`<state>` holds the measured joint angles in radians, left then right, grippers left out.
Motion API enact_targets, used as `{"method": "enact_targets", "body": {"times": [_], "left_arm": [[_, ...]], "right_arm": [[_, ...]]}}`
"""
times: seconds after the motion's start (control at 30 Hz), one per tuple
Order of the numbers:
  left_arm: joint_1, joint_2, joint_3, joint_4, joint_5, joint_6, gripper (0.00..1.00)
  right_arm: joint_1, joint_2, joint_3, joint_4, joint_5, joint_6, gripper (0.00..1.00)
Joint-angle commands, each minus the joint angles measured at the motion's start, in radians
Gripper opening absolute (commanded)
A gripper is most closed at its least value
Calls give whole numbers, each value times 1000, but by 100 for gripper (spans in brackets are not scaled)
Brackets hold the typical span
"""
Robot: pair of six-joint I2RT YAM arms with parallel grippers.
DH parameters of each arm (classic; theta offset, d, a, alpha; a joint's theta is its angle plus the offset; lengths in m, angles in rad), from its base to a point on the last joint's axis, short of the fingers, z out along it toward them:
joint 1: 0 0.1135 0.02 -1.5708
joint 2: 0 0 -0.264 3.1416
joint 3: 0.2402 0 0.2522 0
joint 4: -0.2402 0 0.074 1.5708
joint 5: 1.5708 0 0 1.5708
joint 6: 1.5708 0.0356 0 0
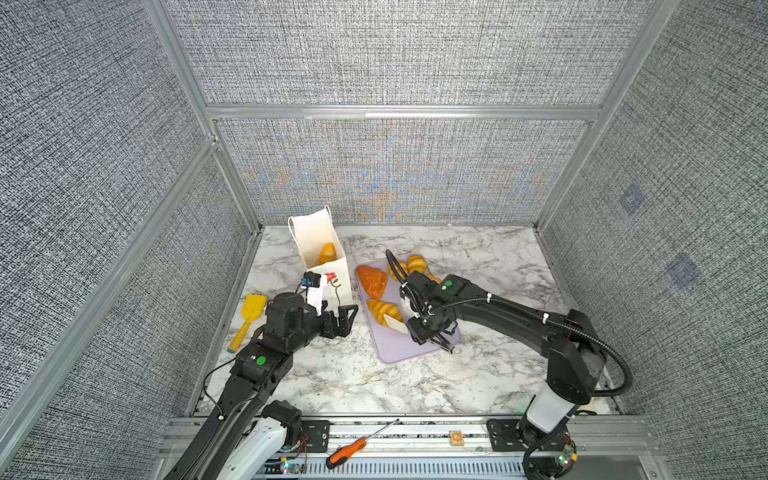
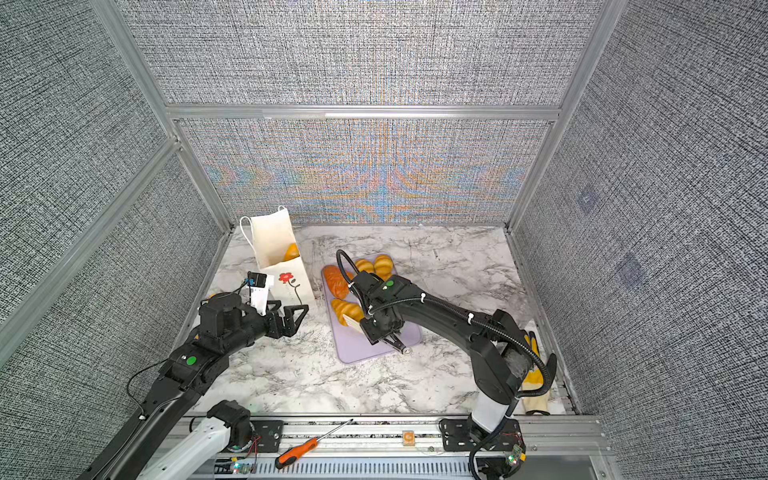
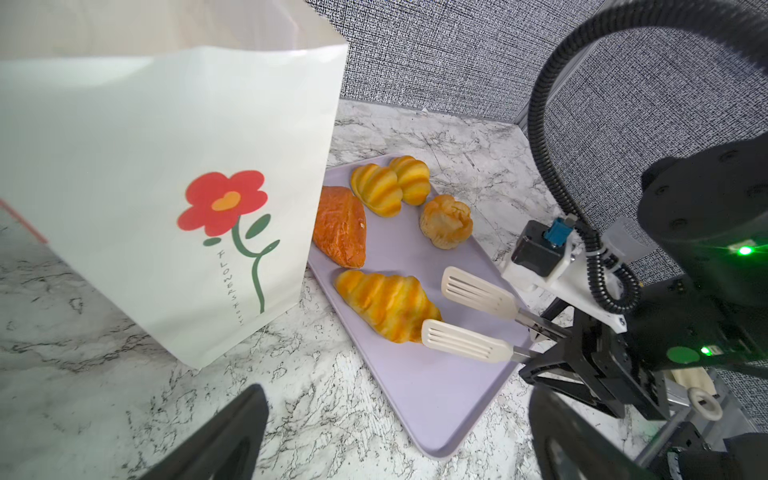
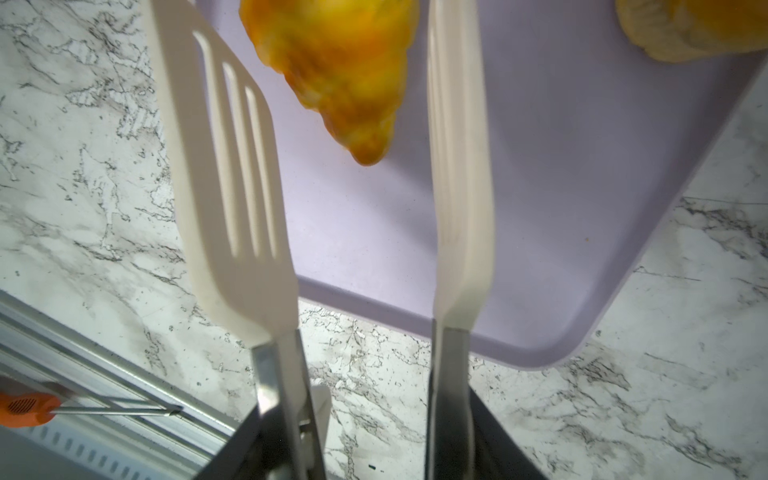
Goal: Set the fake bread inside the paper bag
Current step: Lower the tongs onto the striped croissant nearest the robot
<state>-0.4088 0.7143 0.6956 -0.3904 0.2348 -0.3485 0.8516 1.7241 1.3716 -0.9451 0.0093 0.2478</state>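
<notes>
Paper bag [image 1: 337,291]: white, with a red flower on a green stem on its near face. It stands upright and open-mouthed at the far left of my marbled desk [image 1: 490,266], and one golden pastry [image 1: 327,252] already lies inside against the near wall. Lavender tray [image 1: 395,351]: flat on the desk just right of the bag, long side running near to far. Fake bread [image 1: 382,309] on the tray, five pieces: a reddish-brown croissant [image 3: 340,226] at the left edge, closest to the bag; two striped rolls [image 3: 376,189] touching each other at the far end; a ruffled round pastry [image 3: 445,220] on the right side; a golden croissant [image 3: 386,303] nearer, lying across the tray. My right claw [image 3: 544,347]: clamped on the metal arms of the slotted tongs [image 3: 478,291], low over the near half of the tray. The two white blades stand apart with the golden croissant's pointed end between them; whether a blade touches it I cannot tell. My left claw [image 2: 287,318]: spread wide, holding nothing, above the desk just near of the bag's flowered face. Yellow spatula [image 1: 249,318]: flat on the desk at the left edge, beside my left arm. Orange-handled screwdriver [image 1: 347,452]: on the metal rail at the near edge, between my two arm bases.
</notes>
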Motion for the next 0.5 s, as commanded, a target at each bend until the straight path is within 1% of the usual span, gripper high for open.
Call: {"method": "enact_targets", "body": {"times": [0.0, 0.23, 0.47], "left_arm": [[1, -5, -1, 17, 0, -2, 99], [0, -25, -5, 2, -10, -4, 99], [0, -35, -6, -9, -18, -3, 99]], "right_arm": [[1, 15, 1, 22, -39, 0, 57], [-12, 50, 26, 14, -26, -22, 59], [-26, 95, 48, 25, -48, -42, 60]]}}
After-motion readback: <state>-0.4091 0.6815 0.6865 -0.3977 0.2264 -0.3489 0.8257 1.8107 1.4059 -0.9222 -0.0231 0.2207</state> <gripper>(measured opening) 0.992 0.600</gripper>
